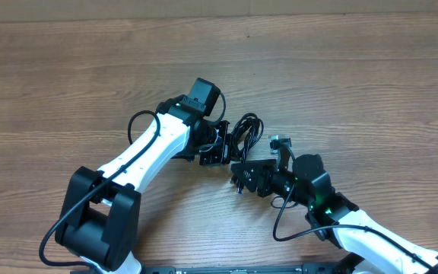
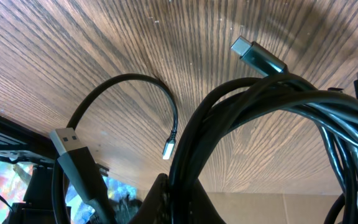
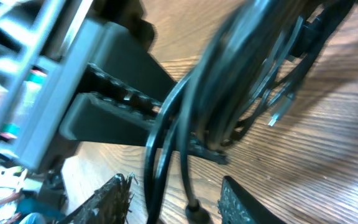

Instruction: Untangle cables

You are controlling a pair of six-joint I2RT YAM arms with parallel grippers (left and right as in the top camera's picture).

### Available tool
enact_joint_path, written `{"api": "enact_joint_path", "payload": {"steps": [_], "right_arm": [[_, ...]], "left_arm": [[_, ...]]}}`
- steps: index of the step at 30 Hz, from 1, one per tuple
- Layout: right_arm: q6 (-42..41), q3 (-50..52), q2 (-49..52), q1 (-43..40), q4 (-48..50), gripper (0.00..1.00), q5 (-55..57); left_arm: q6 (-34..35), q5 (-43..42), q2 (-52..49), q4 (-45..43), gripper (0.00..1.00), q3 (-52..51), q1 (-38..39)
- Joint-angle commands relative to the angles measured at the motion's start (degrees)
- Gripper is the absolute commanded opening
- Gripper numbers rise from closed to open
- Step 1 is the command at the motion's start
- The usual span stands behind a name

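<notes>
black cables [image 1: 246, 129] bunched in tangled loop near bench [image 1: 67, 76] centre, between my two hands. left hand [image 1: 217, 149] pinches bundle, metal-tipped plugs hanging loose. right hand [image 3: 176, 200] spread, fingers [image 3: 112, 200] either side of strand, touching nothing i can see.

Cables [image 1: 245, 131] bunched above the table [image 1: 356, 68], near its middle. The left gripper [image 1: 217, 148] meets their left side. The right gripper [image 1: 242, 176] lies just before them.
</notes>
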State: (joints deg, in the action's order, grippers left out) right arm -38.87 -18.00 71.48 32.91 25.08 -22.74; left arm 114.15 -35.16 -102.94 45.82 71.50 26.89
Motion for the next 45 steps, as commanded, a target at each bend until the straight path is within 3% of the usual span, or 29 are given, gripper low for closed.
{"api": "enact_joint_path", "payload": {"steps": [1, 5, 9, 21, 32, 39, 45], "right_arm": [[0.3, -1.1, 1.4, 0.8, 1.1, 0.41, 3.7], [0.3, -1.1, 1.6, 0.8, 1.2, 0.17, 3.1], [0.3, -1.1, 1.6, 0.8, 1.3, 0.04, -0.7], [-0.3, -1.1, -2.2, 0.7, 0.3, 0.04, -10.4], [-6.1, -1.3, -2.8, -2.0, -2.8, 0.04, -10.5], [-5.5, -1.9, -2.8, -8.0, -8.2, 0.04, -13.1], [0.0, -7.1, -2.8, -8.7, -17.0, 0.04, -11.9]], "left_arm": [[1.4, -2.1, -0.3, 0.0, 0.04, 1.2, -0.2], [1.3, -2.0, -0.3, 0.0, 0.05, 1.2, -0.2], [-1.5, 0.3, -0.3, 0.0, 0.04, 1.2, -0.6], [-27.9, 27.9, -0.3, -0.1, 0.04, 1.2, -0.7], [-56.4, 37.0, -0.3, -7.0, 0.04, 1.2, 0.7], [-68.3, 44.7, -0.3, -7.8, 0.05, 1.2, 3.4], [-76.6, 45.0, -0.3, -9.6, 0.04, 1.2, 6.3]]}}
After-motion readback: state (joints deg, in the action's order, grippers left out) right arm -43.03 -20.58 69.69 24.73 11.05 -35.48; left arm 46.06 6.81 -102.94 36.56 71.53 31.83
